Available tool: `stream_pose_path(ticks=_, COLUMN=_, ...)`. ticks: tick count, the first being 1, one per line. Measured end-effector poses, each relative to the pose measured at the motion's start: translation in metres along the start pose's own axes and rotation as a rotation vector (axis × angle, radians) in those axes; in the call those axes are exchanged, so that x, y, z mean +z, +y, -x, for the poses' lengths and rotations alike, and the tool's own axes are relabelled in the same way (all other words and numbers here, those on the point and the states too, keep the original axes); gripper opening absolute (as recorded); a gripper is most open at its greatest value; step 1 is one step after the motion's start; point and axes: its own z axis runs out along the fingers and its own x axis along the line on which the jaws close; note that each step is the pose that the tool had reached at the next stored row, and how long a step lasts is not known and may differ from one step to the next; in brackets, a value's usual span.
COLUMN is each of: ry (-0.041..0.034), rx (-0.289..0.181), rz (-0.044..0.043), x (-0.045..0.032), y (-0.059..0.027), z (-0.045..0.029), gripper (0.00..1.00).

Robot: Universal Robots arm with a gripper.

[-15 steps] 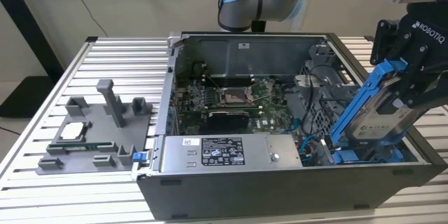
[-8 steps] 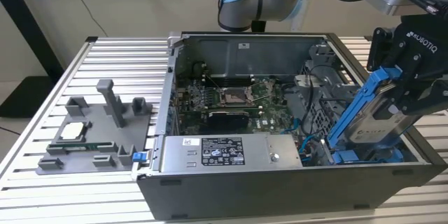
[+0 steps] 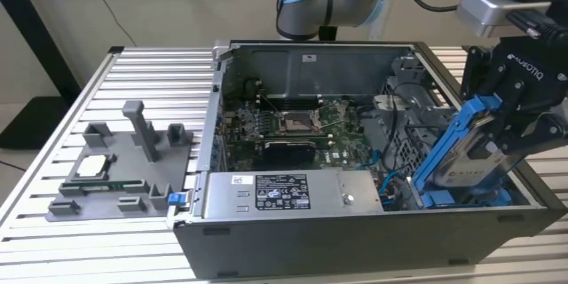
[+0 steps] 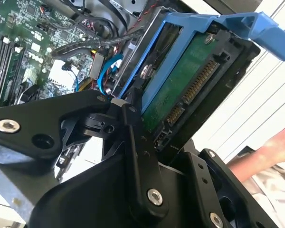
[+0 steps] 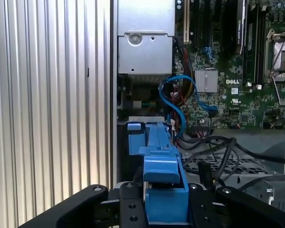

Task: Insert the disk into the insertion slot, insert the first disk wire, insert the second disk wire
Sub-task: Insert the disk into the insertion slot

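Gripper (image 3: 510, 134) fingers are clamped on the disk (image 3: 461, 154). It's tilted w/ its lower end at the mouth of the insertion slot (image 3: 453, 199) (not seated yet, by the look). Step 1 looks partway; both wire steps look undone, w/ blue cables (image 5: 180, 95) lying loose nr the cage.

There is one open dark grey computer case (image 3: 355, 251), one blue-framed silver disk (image 3: 469, 159), one black gripper (image 3: 504, 132), one grey plastic tray (image 3: 133, 172).

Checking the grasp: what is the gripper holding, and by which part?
The gripper holds the disk, jaws clamped on the upper part of its blue carrier frame.
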Motion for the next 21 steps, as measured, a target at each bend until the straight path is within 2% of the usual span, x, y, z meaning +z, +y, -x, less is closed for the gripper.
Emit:
stream_pose_path(ticks=12, ry=0.0, rx=0.0, rz=0.0, x=0.0218, y=-0.0002, z=-0.0003, gripper=0.0)
stream_pose_path(ticks=16, ry=0.0001, rx=0.0, rz=0.0, x=0.0233, y=-0.0002, z=-0.0003, gripper=0.0)
stream_pose_path(ticks=17, ry=-0.0005, rx=0.0, rz=0.0, x=0.0232, y=-0.0001, z=-0.0003, gripper=1.0)
stream_pose_path(ticks=21, ry=-0.0039, rx=0.0, rz=0.0, x=0.0187, y=-0.0001, z=-0.0003, gripper=1.0)
